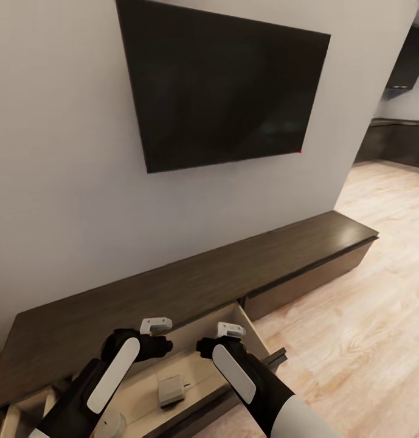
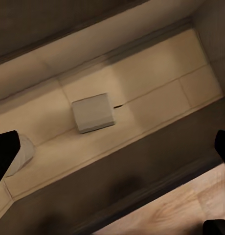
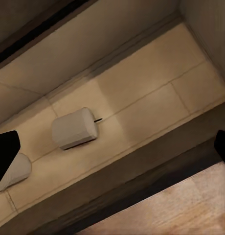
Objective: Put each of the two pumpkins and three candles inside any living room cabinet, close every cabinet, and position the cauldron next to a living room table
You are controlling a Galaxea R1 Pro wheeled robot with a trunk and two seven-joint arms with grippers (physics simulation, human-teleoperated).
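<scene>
A candle (image 1: 171, 389) is lying on its side on the pale floor of the cabinet's (image 1: 191, 286) open drawer (image 1: 249, 325), with a second candle (image 3: 14, 172) lying near it. The left gripper (image 1: 155, 326) and right gripper (image 1: 231, 330) are hovering above the drawer, both with fingers spread apart and holding nothing.
</scene>
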